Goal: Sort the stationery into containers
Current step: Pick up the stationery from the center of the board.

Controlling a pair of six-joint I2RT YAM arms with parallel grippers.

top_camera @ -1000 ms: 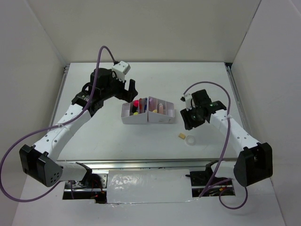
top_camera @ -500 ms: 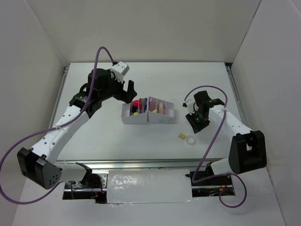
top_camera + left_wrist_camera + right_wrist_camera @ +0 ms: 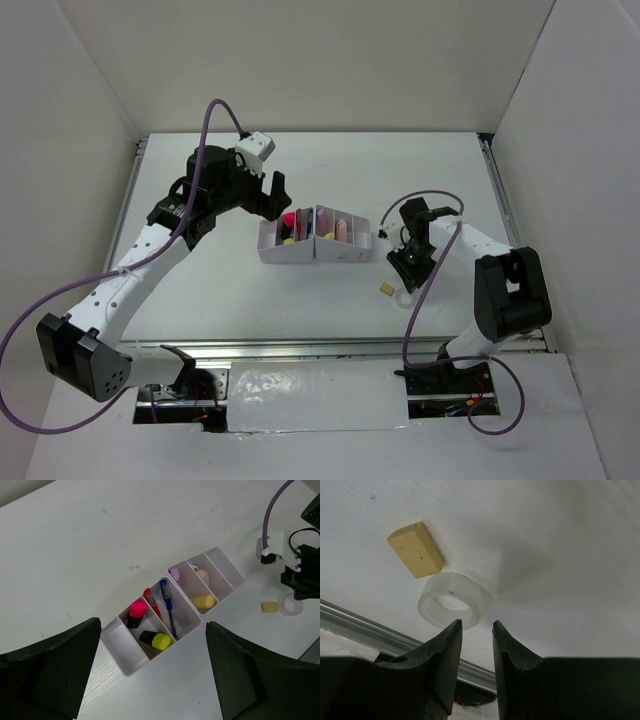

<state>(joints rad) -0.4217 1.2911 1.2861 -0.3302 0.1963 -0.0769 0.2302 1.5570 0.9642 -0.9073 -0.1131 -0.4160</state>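
Note:
The white organiser point(image 3: 315, 250) stands mid-table; the left wrist view shows its rim point(image 3: 121, 650). It holds a black-pink highlighter point(image 3: 136, 612), a black-yellow highlighter point(image 3: 156, 640), a blue pen point(image 3: 167, 605), a purple marker point(image 3: 174, 573) and a pink eraser point(image 3: 202, 575). My left gripper point(image 3: 275, 192) hovers wide open and empty above its left end point(image 3: 155, 680). The clear tape ring point(image 3: 451, 600) and tan eraser point(image 3: 416, 549) lie on the table right of the organiser, also in the top view point(image 3: 403, 297) point(image 3: 386, 289). My right gripper point(image 3: 476, 625) is just over the ring's edge, narrowly open and empty.
A yellow-capped item point(image 3: 204, 601) and a red item point(image 3: 150, 597) also sit in the organiser. The organiser's leftmost compartment point(image 3: 120, 642) is bare. A metal rail point(image 3: 365, 622) runs along the table's near edge, close to the tape ring.
My right gripper has moved down and toward the table's near edge, from beside the organiser's right end to just above the tape ring. The left arm has barely moved.

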